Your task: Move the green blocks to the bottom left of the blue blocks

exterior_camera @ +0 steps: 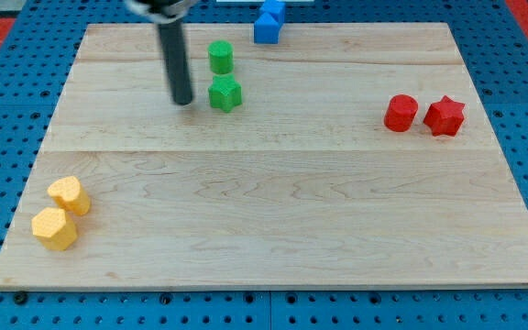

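Two green blocks stand near the view's top centre: a green cylinder [221, 57] and, just below it, a green star-shaped block [225, 93]. Two blue blocks [269, 22] sit together at the board's top edge, up and to the right of the green ones; the upper one is partly cut off by the view's top. My tip [182, 99] rests on the board just left of the green star block, a small gap between them. The rod rises from it to the view's top.
A red cylinder [400, 113] and a red star-shaped block [445, 115] sit at the view's right. Two yellow blocks [69, 195] [54, 228] lie at the bottom left. The wooden board [273, 211] lies on a blue pegboard.
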